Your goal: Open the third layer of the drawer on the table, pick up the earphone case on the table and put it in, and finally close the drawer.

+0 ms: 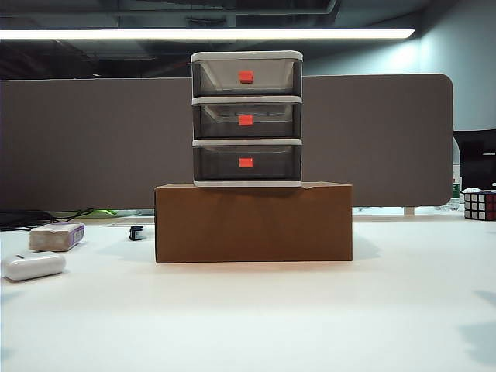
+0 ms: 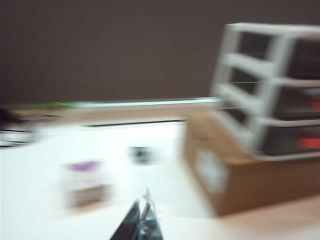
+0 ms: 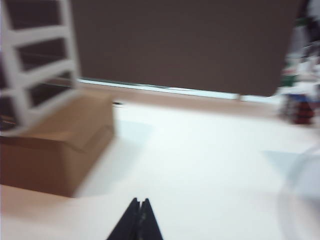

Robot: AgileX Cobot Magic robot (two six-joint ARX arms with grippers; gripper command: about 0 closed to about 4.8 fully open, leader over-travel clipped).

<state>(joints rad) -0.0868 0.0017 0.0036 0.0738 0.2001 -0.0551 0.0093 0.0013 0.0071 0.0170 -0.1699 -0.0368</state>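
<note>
Three-tier white-framed smoky-grey drawer (image 1: 246, 118) sitting shut on brown cardboard box (image 1: 253, 222); glossy white pill-shaped earphone case (image 1: 33, 265) lying far left; left gripper (image 2: 143, 207), right gripper (image 3: 139, 202) hovering clenched, empty.

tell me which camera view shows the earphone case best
The exterior view: the earphone case lies sharp and whole on the table, at the far left, nearer the camera than the greyish block. The left wrist view is blurred and shows that block but no case I can make out; the right wrist view misses it.
</note>
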